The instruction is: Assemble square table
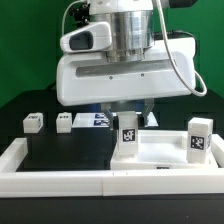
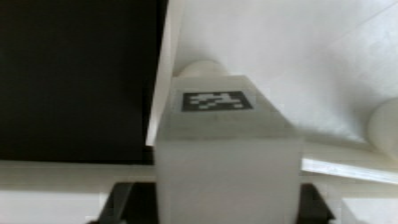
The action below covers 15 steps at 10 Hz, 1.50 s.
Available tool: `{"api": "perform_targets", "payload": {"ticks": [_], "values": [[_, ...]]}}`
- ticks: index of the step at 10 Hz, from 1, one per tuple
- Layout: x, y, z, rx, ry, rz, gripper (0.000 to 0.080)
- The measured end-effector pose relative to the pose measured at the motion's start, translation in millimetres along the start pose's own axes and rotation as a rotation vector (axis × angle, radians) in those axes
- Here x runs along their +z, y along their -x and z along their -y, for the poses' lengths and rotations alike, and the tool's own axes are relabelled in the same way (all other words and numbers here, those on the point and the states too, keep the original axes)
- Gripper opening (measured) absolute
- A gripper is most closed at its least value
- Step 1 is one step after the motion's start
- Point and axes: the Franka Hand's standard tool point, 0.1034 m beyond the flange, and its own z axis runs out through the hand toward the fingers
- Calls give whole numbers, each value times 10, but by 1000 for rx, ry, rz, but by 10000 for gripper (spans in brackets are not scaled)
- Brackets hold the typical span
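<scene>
The square tabletop slab (image 1: pixel 165 152) lies flat inside the border wall, toward the exterior view's right. My gripper (image 1: pixel 128 117) comes straight down over the slab's near-left corner and is shut on a white tagged leg (image 1: pixel 128 137) that stands upright there. In the wrist view the leg (image 2: pixel 221 140) fills the middle between my dark fingers (image 2: pixel 135 203), with the slab (image 2: pixel 294 45) beyond it. A second leg (image 1: pixel 199 139) stands upright at the slab's right side. Two more legs (image 1: pixel 33 122) (image 1: pixel 64 121) sit on the black table at the left.
The long white border wall (image 1: pixel 90 178) runs along the front and up the left side. The marker board (image 1: pixel 95 119) lies flat behind the gripper. The arm's large white body hangs over the middle of the scene and hides what is behind it.
</scene>
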Motion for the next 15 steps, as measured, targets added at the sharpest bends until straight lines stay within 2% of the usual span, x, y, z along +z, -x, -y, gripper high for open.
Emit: {"api": "perform_targets", "payload": {"ticks": [2, 4, 8, 11, 12, 13, 14, 15], "values": [[5, -27, 62, 183, 1, -44, 290], [21, -22, 164, 442, -13, -43, 290], [45, -7, 289, 784, -30, -34, 290], [50, -1, 334, 868, -36, -30, 290], [51, -1, 335, 858, -36, -30, 364], [51, 1, 347, 834, -35, -30, 364], [54, 5, 384, 794, -35, -30, 558], [55, 10, 425, 769, -35, -30, 621]]}}
